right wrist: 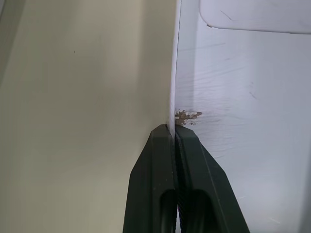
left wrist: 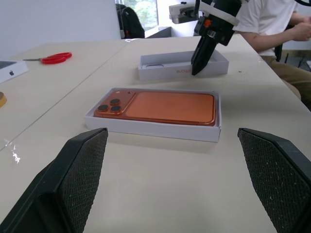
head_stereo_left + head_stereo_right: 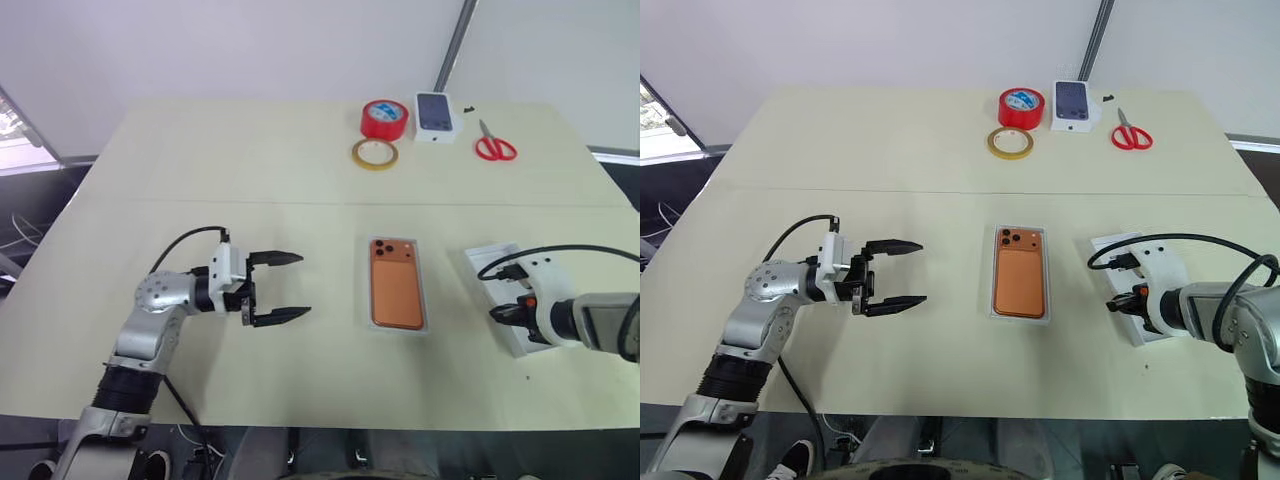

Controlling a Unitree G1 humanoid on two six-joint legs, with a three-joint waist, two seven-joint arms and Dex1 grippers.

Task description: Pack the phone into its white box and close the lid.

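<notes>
Orange against the pale table (image 3: 200,180), the phone (image 3: 396,285) lay face down inside the white box (image 3: 425,300), near the table's middle. To its right, the right gripper (image 2: 198,68) had pinched its fingers onto the left rim of the lid (image 2: 165,73). The left gripper (image 3: 285,287) hung left of the box, fingers spread wide, holding nothing.
</notes>
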